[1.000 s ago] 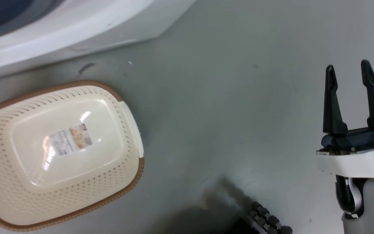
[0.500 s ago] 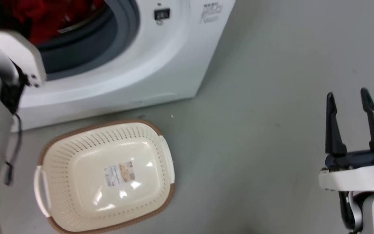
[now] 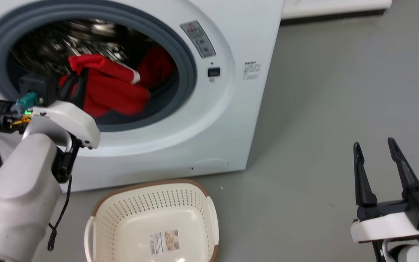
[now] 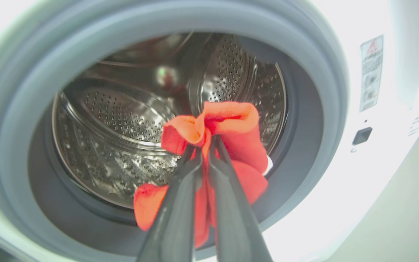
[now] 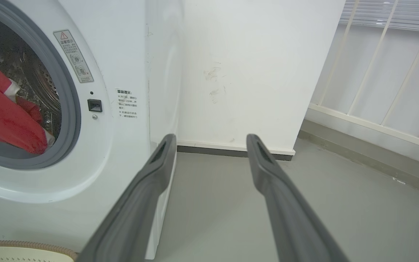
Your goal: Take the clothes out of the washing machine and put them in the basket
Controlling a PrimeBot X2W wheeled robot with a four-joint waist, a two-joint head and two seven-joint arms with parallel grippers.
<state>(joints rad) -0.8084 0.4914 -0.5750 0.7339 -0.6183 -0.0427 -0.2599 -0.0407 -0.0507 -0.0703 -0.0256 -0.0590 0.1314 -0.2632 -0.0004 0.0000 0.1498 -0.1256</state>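
Two red clothes (image 3: pixel 111 91) in washing machine (image 3: pixel 231 109); left claw (image 4: pixel 205 143) clamped on one; right claw (image 3: pixel 374 143) spread, empty; one basket (image 3: pixel 140 207).

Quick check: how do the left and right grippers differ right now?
The left gripper is shut on a red garment at the washing machine's mouth; the right gripper is open, holding nothing. The left gripper points into the machine; the right gripper hangs over the floor beside it. Both have long dark fingers.
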